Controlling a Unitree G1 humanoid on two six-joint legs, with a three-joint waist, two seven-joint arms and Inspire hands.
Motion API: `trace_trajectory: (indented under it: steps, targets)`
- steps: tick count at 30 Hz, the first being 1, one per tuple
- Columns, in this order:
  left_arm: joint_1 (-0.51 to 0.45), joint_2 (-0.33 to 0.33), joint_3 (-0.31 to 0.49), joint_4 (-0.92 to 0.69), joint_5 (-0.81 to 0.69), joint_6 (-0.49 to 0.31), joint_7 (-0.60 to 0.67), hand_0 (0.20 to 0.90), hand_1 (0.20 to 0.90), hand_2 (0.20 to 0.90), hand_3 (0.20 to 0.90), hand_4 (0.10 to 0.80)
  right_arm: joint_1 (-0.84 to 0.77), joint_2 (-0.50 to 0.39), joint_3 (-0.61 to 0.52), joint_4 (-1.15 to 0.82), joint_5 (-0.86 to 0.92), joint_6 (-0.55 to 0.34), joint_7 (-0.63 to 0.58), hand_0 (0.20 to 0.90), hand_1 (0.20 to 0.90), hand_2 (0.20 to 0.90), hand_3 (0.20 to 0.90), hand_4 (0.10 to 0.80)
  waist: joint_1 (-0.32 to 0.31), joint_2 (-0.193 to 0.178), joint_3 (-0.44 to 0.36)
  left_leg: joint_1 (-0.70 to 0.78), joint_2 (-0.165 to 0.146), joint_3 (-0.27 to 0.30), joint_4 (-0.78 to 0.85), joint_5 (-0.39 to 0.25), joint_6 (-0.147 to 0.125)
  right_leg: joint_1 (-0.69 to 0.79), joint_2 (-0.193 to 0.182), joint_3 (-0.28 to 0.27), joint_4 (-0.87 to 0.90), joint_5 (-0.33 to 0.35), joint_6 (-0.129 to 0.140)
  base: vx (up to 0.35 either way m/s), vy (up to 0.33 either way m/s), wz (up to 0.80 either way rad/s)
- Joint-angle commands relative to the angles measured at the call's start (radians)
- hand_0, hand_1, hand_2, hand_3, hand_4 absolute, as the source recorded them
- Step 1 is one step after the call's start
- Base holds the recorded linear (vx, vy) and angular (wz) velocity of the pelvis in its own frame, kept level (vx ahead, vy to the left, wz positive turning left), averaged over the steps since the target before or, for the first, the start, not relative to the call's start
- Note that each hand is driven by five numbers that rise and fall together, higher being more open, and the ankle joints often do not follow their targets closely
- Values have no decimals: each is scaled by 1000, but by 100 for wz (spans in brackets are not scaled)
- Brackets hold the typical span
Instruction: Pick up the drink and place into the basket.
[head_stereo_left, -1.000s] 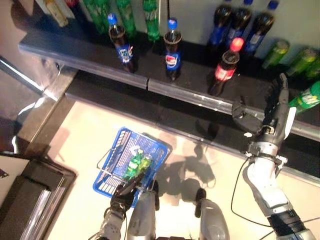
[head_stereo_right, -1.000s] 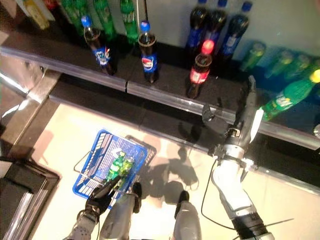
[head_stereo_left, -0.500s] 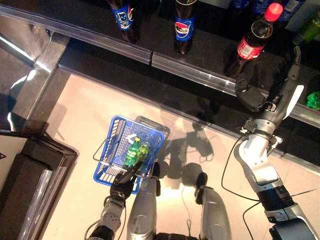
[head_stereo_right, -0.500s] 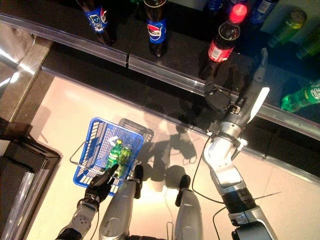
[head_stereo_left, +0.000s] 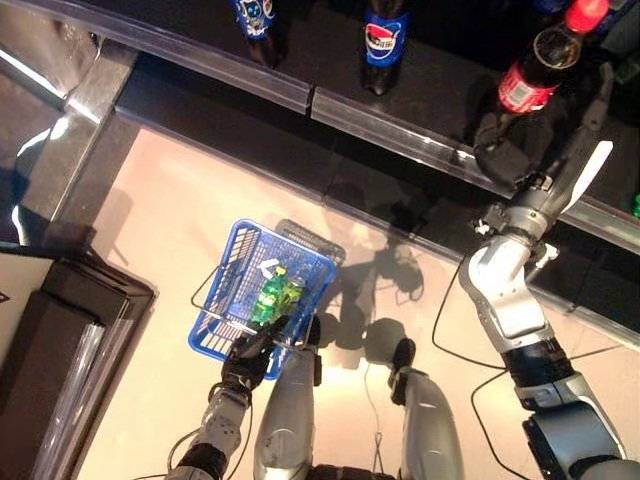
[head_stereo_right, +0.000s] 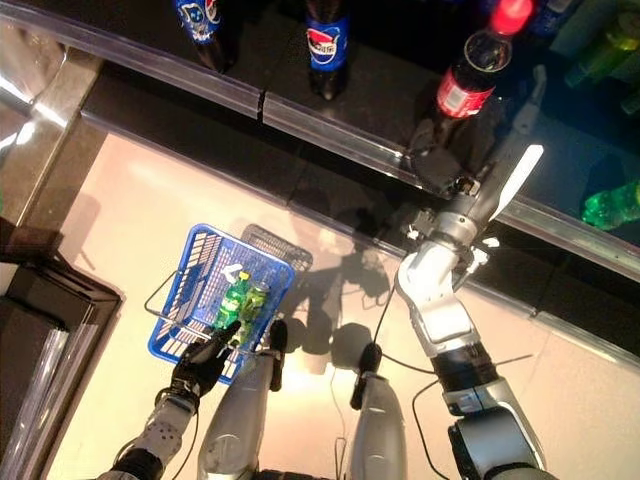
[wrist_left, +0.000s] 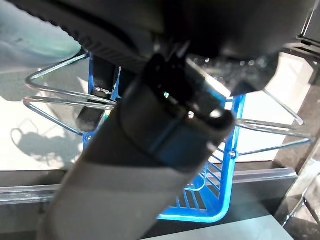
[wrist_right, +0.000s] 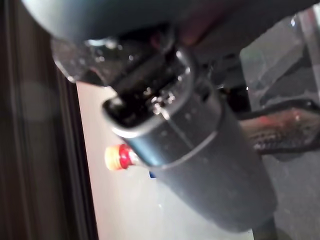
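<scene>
Since the earlier frames the whole view has tilted downward: the shelf has slid toward the top edge and more floor shows, which is the camera moving. The right hand (head_stereo_left: 540, 150) has come closer to the red-capped cola bottle (head_stereo_left: 540, 70) on the shelf, its straight fingers now reaching up beside the bottle and its thumb spread toward the bottle's base. The hand is open wide and I cannot tell whether it touches the bottle.

The blue basket (head_stereo_left: 232, 270) stands on the pale floor, a plastic lattice box with thin wire handles (wrist_left: 60, 102) folded out to its sides. Inside lie a green drink bottle and a green can side by side, on their sides, long axes running along the basket's length with the bottle's cap toward the shelf. The left hand (head_stereo_left: 250, 358) sits at the basket's near rim; its dark fingers lie over the edge, but whether they are curled round the rim or a handle cannot be told.

The red-capped cola bottle stands upright on the dark shelf (head_stereo_left: 300, 95), long axis vertical, cap up, with dark liquid and a red label. Two blue-labelled cola bottles (head_stereo_left: 378, 45) stand upright farther left along the same shelf, well apart from it. The shelf has a glossy front lip of clear plastic. A green bottle (head_stereo_right: 610, 205) stands upright at the right end.
</scene>
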Motion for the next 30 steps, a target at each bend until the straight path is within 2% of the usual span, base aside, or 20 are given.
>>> trace_trajectory:
  steps: [1,9,15,26,27,28,29,30]
  targets:
    - [124,69,-82,-50,46,-17,-42,300,300,300,200,100,-144,-51,-37,-53,0,-53,-63,900,900,900,900,800,21,-34,-14,-96,-11,-84,2,105,-24,90,-15,-20,-102,65,-28,-18,-35,2]
    - [80,76,-100,-55,38,-14,-14,300,300,300,200,100,-252,-68,-36,59,133,-63,-28,900,900,900,900,800,30,-33,-14,-107,-20,-84,-21,89,-15,46,-19,-25,-94,73,-28,-8,3,6]
    - [67,72,-100,-63,18,-11,-4,300,300,300,200,100,-325,-89,-27,96,90,-36,-14,900,900,900,900,800,30,-19,-14,-109,-23,-79,-43,94,-8,-5,-22,-24,-69,70,-31,-17,50,1]
    - [62,56,-107,-74,8,-12,3,300,300,300,200,100,-386,-118,-50,172,94,-41,-20,900,900,900,900,800,27,-3,-14,-96,-36,-62,-67,84,11,-67,-34,-12,-28,69,-24,-5,32,0]
    - [62,56,-107,-73,7,-13,1,300,300,300,200,100,-391,-122,-49,181,96,-43,-20,804,804,804,787,687,27,-3,-14,-95,-37,-61,-68,84,12,-71,-35,-10,-25,69,-24,9,35,0]
    - [62,55,-108,-73,6,-14,2,300,300,300,200,100,-396,-128,-49,189,102,-47,-20,328,328,328,233,133,26,-2,-14,-95,-38,-60,-69,83,14,-75,-36,-9,-23,69,-24,-7,32,1]
    - [63,56,-111,-75,2,-16,1,300,300,300,200,100,-400,-133,-49,196,102,-51,-19,300,300,300,200,100,26,-1,-14,-96,-39,-59,-70,82,15,-80,-37,-9,-20,69,-23,-16,33,3]
    - [64,57,-112,-76,-2,-16,0,300,300,300,200,100,-406,-138,-50,203,103,-53,-17,300,300,300,200,100,26,0,-14,-99,-41,-59,-71,82,16,-87,-37,-8,-17,69,-23,-21,31,2]
